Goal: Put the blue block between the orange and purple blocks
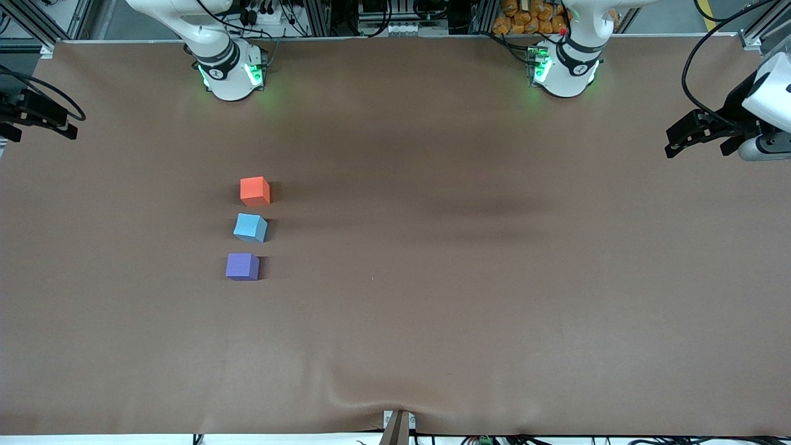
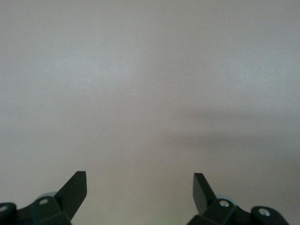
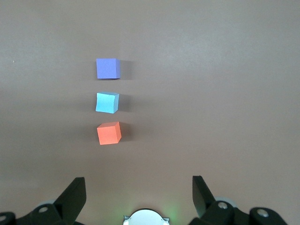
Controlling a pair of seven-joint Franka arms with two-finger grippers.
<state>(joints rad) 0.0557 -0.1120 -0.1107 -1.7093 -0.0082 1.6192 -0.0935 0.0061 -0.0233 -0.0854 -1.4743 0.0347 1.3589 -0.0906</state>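
Now both arms wait, drawn back to the ends of the table [image 1: 432,321]. The left gripper [image 2: 140,187] hangs above bare cloth, its fingers [image 2: 75,190] spread apart and holding nothing. The right gripper [image 3: 139,190] also has its fingers [image 3: 75,192] wide apart and empty, well clear of the three cubes ahead of them. On the cloth, the blue block [image 1: 250,227] sits in a row between the orange block [image 1: 254,191] and the purple block [image 1: 242,266], slightly turned and touching neither.
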